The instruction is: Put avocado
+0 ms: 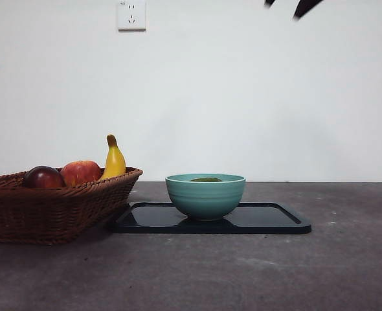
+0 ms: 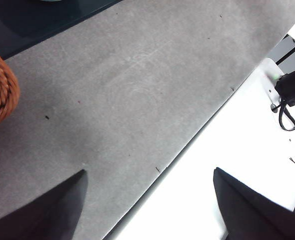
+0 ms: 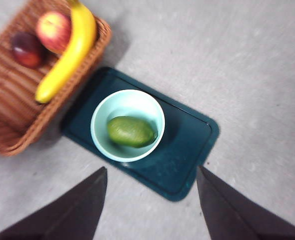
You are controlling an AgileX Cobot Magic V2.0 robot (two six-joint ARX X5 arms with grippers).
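avocado lies on its side inside the teal bowl; from the front only its top shows above the rim. bowl stands on a dark tray on the grey table. wicker basket just beside the tray, holding a banana, a red-orange apple and a dark red-purple fruit. right tool hangs high above the bowl, jaws partly open, holding nothing. left tool over the table's edge, jaws spread, empty. wall socket behind.
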